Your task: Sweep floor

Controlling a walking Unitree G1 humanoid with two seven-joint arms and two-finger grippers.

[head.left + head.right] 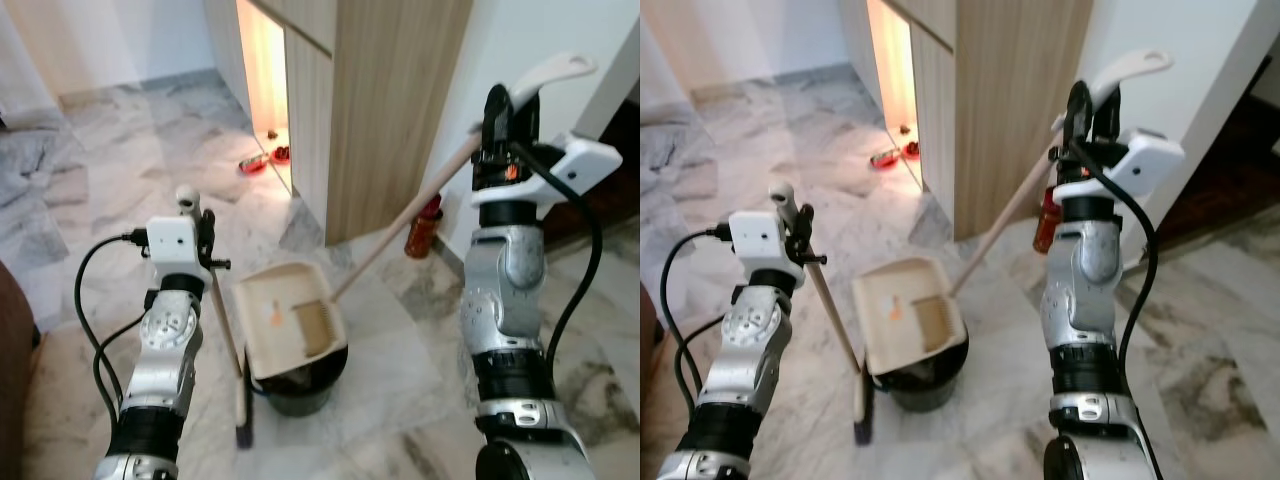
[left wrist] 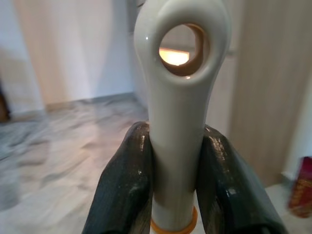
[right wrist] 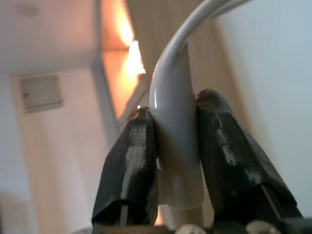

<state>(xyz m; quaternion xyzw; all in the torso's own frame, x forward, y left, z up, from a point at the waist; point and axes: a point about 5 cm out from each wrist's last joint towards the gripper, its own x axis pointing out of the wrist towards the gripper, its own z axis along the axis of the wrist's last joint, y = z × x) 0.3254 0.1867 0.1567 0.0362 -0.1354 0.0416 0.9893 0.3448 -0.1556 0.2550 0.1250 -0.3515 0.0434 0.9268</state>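
Note:
A beige dustpan [image 1: 283, 318] rests on a black bucket on the marble floor between my arms, a small orange scrap [image 1: 276, 316] lying in the dustpan. Its long wooden handle [image 1: 400, 225] slants up to the right, where my right gripper [image 1: 497, 118] is shut on the white curved handle end [image 3: 173, 126]. My left gripper [image 1: 203, 232] is shut on the white looped top [image 2: 178, 97] of a short broom. The broom's stick [image 1: 228, 330] runs down to a dark brush [image 1: 243, 425] on the floor just left of the dustpan.
A tall wooden cabinet [image 1: 390, 100] stands straight ahead, with a lit gap [image 1: 265, 80] on its left and red items [image 1: 257, 163] on the floor there. A red container [image 1: 423, 230] stands by the white wall. Open marble floor [image 1: 90, 190] stretches left.

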